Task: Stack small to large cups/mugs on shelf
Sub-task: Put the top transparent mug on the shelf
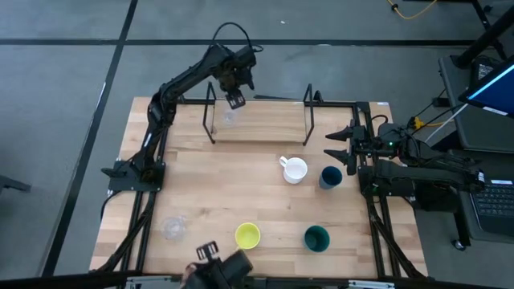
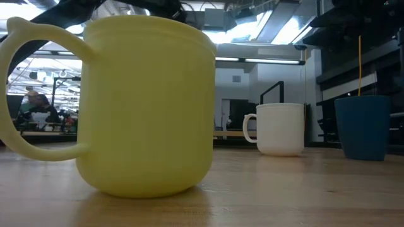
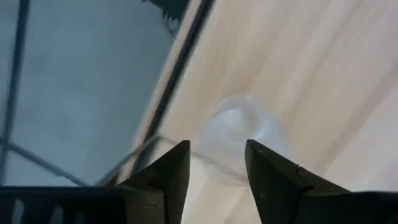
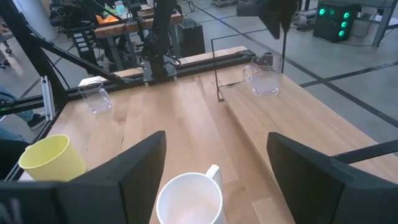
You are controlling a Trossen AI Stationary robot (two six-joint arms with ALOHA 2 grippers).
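At lower left of the overhead frame I can barely make out one clear glass cup point(image 1: 173, 228); the second glass cup point(image 1: 230, 119), on the shelf point(image 1: 265, 124) at upper centre, is just as faint. My left gripper point(image 1: 234, 99) reaches over it from the upper left, fingers spread, the glass free between them. The yellow mug point(image 1: 247, 235), green cup point(image 1: 316, 238), white mug point(image 1: 294, 170) and blue cup point(image 1: 330, 177) stand on the table. At right, my right gripper point(image 1: 337, 145) waits, jaws wide apart.
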